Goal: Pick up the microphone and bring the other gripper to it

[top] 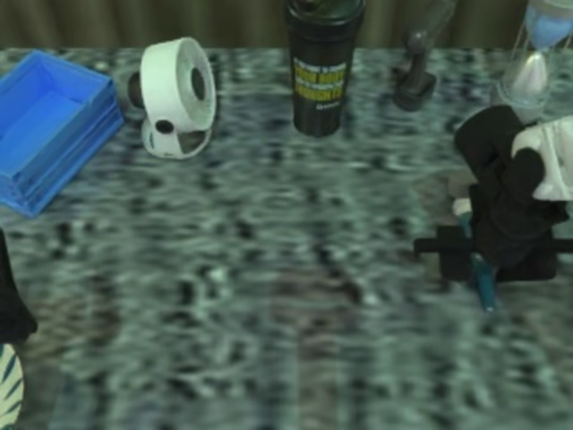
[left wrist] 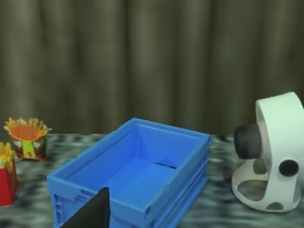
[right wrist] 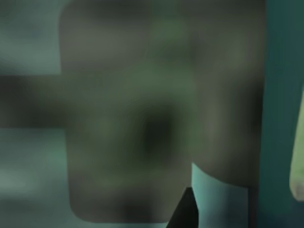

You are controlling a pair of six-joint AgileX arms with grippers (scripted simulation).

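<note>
Marbled table [top: 269, 296]: right tool [top: 479, 255] seemingly around microphone [top: 484, 285]; left parked.

Table [top: 269, 296]: mottled grey-green, stone-like surface with a dull sheen. Crate [top: 45, 125], at 10 o'clock: smooth blue moulded plastic, ribbed walls, matt. Fan [top: 175, 98], at 11 o'clock: smooth white plastic housing, dark matt hub. Tumbler [top: 322, 72], at 12 o'clock: black, slightly glossy, with printed yellow lettering. Microphone [top: 483, 285], at 3 o'clock: smooth dark teal handle, plastic-like. Right gripper [top: 501, 246]: matt black. Backdrop [left wrist: 142, 57]: olive cloth in soft vertical folds.
</note>
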